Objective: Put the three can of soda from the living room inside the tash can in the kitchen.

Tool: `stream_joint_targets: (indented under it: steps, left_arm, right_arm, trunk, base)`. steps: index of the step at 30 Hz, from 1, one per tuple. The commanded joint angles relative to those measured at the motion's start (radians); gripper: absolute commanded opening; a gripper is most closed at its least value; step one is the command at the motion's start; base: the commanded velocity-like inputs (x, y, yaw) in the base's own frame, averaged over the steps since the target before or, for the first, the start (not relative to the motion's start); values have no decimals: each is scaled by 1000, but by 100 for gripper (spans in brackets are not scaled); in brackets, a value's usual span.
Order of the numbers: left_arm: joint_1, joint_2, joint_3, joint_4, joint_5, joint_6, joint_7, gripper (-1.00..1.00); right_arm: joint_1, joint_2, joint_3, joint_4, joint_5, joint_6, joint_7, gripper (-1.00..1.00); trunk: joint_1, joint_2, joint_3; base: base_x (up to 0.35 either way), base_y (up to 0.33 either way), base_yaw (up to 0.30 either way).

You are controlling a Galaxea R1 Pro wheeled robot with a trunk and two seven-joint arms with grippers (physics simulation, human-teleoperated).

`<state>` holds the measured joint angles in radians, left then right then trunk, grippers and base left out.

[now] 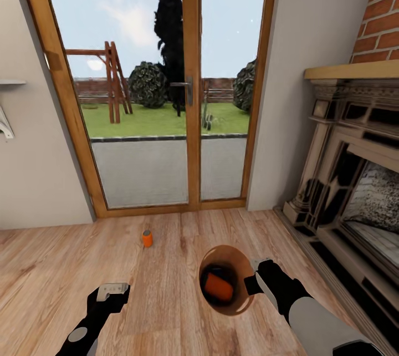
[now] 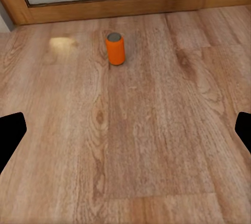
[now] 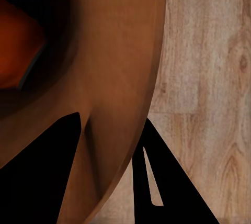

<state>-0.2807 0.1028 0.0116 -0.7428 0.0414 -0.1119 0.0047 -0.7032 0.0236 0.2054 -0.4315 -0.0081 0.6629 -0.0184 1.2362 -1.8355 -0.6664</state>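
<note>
Right tool (image 1: 254,274) gripping bin (image 1: 238,267), orange can (image 1: 218,286) inside

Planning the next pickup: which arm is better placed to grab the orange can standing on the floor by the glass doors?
Left. Its tool is open and empty, with the orange can upright straight ahead. The right tool is clamped on the bin's rim.

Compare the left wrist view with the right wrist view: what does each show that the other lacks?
Left wrist alone: an upright orange soda can with a grey top standing on the floor before the wood-framed glass door. Right wrist alone: the right gripper with a finger on each side of the orange-brown bin wall, something orange inside. Shared: the wood-plank floor.
</note>
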Motion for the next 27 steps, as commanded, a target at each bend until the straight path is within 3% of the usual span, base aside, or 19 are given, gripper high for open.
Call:
stream_joint_targets:
  steps: [1,10,27]
  left_arm:
    - [0,-1,0,0,-1,0,0,100]
    - [0,-1,1,0,-1,10,1,100]
    - [0,-2,1,1,-1,12,1,100]
  right_arm:
    - [-1,0,-1,-1,-6,0,0,-100]
    - [1,2,0,-1,-6,0,1,-100]
    - [0,-2,-1,-1,-6,-1,2,-100]
  trunk:
    - [0,0,0]
    - [0,0,0]
    - [0,0,0]
  base:
    - [0,0,0]
    - [67,0,0]
    - [306,48,0]
